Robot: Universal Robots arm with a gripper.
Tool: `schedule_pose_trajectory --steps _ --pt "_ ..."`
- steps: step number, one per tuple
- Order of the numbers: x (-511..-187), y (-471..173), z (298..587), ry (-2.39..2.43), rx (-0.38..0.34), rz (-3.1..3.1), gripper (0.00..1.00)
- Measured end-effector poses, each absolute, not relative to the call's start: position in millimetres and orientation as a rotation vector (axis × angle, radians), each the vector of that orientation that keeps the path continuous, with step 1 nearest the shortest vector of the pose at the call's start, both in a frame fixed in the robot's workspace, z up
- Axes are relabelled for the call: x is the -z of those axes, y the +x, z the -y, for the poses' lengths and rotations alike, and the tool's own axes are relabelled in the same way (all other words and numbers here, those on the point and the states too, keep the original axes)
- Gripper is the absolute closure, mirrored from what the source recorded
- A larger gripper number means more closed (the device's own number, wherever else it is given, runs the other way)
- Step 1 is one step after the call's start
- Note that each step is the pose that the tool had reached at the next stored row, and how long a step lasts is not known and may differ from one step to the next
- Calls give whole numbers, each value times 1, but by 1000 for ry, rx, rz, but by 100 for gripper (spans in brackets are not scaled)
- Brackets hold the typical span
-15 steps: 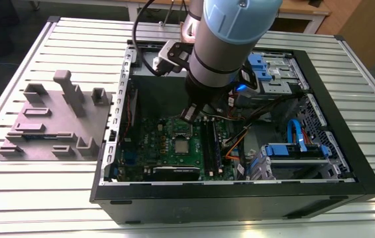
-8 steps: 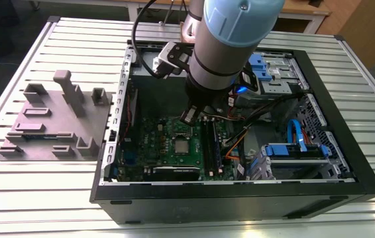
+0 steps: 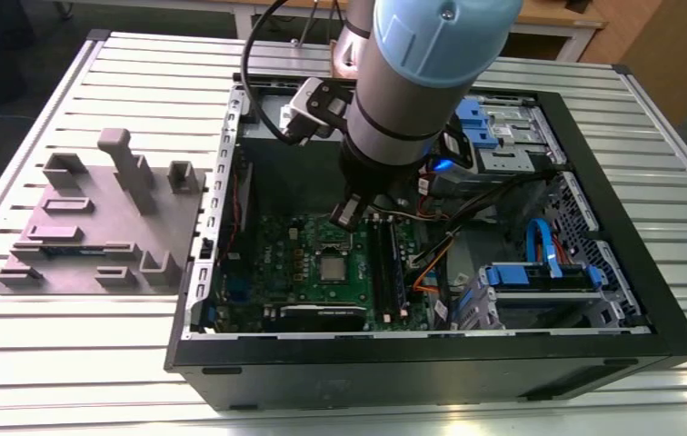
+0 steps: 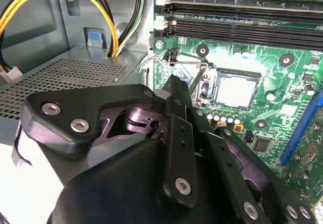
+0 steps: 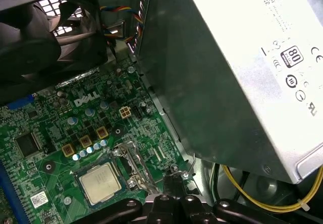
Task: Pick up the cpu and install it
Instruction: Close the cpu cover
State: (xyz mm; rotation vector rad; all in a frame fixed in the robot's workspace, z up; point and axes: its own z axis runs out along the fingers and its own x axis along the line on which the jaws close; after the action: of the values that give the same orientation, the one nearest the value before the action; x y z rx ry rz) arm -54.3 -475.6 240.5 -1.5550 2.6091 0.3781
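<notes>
The cpu (image 3: pixel 333 267) is a small silver square lying flat in its socket on the green motherboard (image 3: pixel 281 256), inside the open computer case. In both wrist views the cpu (image 4: pixel 236 91) (image 5: pixel 100 182) sits uncovered, with the load frame standing open beside it. My gripper (image 3: pixel 346 216) hangs just beyond the socket's edge, above the board. Its black fingers (image 4: pixel 175 89) (image 5: pixel 174 182) are shut together with nothing between them, their tips close to the thin wire socket lever (image 4: pixel 177 61) (image 5: pixel 191 164).
The grey power supply box (image 5: pixel 242 72) stands close beside the gripper, with yellow cables (image 4: pixel 108 12) along it. A black fan (image 5: pixel 45 32) overhangs the board. Memory slots (image 4: pixel 242 17) run past the socket. A grey parts fixture (image 3: pixel 101 227) sits at the exterior view's left.
</notes>
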Motion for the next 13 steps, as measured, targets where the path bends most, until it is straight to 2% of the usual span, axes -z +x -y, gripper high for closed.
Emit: schedule_pose_trajectory --steps 13 --pt "-240 -54 480 -1555 -377 -2610 90"
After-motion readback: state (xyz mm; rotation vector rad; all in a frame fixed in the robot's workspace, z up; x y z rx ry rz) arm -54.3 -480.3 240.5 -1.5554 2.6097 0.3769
